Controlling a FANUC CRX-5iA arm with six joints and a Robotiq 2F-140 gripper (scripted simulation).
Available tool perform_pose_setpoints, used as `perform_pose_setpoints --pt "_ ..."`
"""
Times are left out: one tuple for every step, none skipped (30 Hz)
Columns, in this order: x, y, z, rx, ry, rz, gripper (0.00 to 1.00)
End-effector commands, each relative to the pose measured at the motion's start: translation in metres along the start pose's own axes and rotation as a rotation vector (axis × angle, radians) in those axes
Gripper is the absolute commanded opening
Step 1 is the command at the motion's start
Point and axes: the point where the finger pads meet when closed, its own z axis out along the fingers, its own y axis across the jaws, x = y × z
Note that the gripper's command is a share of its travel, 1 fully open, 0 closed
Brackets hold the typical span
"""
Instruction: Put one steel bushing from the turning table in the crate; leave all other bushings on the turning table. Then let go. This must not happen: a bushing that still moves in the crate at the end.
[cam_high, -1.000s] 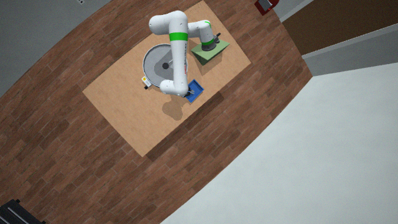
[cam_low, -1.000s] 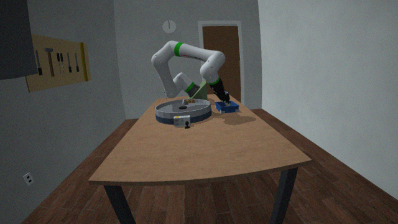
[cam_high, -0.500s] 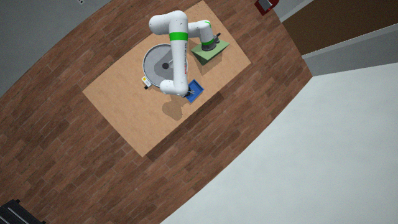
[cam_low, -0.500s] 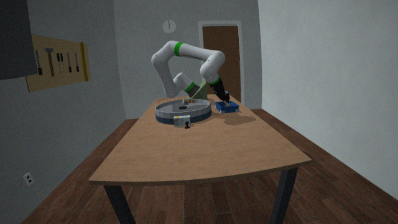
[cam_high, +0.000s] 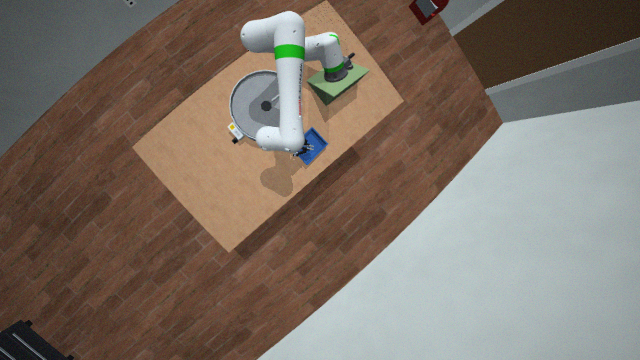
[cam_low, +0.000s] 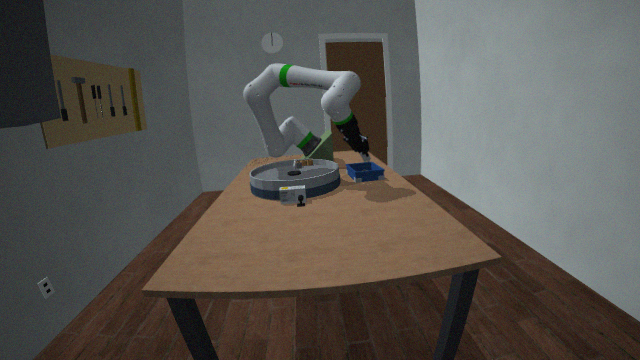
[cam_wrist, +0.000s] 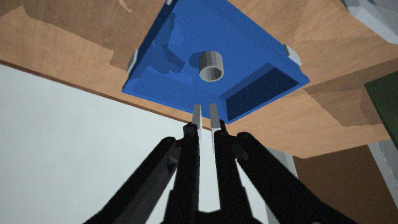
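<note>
A steel bushing lies on the floor of the blue crate in the wrist view, beyond my fingertips. My gripper is shut with only a narrow gap between the fingertips and nothing in it. It is tilted above the crate, apart from the bushing. The turning table is the round grey tray beside the crate. The arm hides part of it in the top view. Small silver and orange-brown things show at its far side in the exterior view, too small to tell apart.
The green wedge-shaped base mount stands at the far end of the wooden table. A small white control box sits at the turning table's near side. The crate is near the table's long edge.
</note>
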Motion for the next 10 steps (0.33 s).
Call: perform_pose_setpoints --pt "-0.011 0.000 -0.014 0.000 0.000 0.000 0.07" --pt "-0.014 0.000 -0.016 0.000 0.000 0.000 0.07" --pt "-0.016 0.000 -0.019 0.000 0.000 0.000 0.07" --pt "-0.018 0.000 -0.021 0.000 0.000 0.000 0.07" --pt "-0.019 0.000 -0.023 0.000 0.000 0.000 0.07" --pt "-0.021 0.000 -0.025 0.000 0.000 0.000 0.07" --pt "-0.022 0.000 -0.026 0.000 0.000 0.000 0.07" --pt "-0.022 0.000 -0.026 0.000 0.000 0.000 0.07" --pt "-0.022 0.000 -0.026 0.000 0.000 0.000 0.07" --pt "-0.022 0.000 -0.026 0.000 0.000 0.000 0.07"
